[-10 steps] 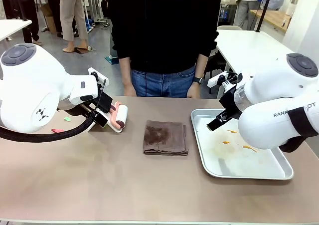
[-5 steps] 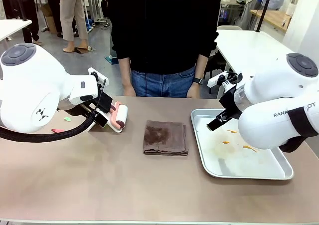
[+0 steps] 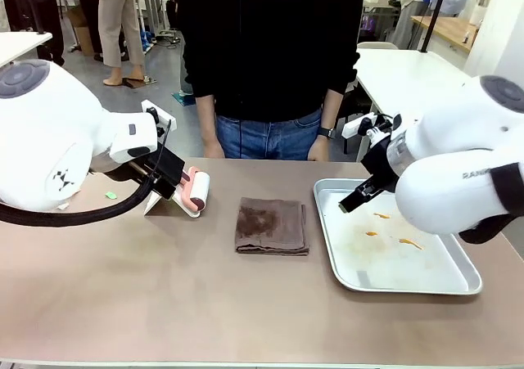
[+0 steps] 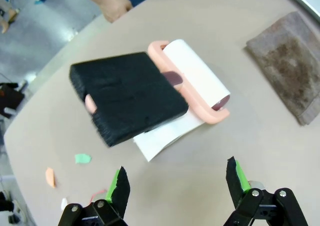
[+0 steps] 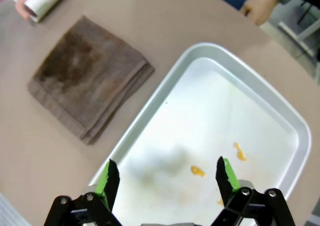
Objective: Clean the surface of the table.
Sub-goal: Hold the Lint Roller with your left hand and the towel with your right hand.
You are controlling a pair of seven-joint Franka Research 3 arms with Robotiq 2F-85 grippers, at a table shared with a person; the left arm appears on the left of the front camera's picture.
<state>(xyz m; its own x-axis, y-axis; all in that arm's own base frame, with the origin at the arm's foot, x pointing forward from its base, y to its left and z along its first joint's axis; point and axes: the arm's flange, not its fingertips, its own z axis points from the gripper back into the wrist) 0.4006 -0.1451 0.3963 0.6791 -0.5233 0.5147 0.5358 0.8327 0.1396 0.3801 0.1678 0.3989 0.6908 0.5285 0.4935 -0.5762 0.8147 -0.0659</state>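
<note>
Hovering, nothing picked up: the left gripper [image 4: 176, 175] hangs wide open above a black fuzzy block [image 4: 127, 95] and the pink lint roller [image 4: 192, 78], and the right gripper [image 5: 166, 166] hangs wide open and empty over the metal tray [image 3: 327, 191] with orange crumbs [image 5: 198, 171] in it. The table [image 3: 164, 303] spans the front view between robot and person, with small green and pink scraps [image 4: 82, 158] lying near its left end and a folded brown cloth [image 3: 271, 226] at centre. Cleaning looks barely begun to me: no tool in hand, scraps not cleared, all the wiping left.
</note>
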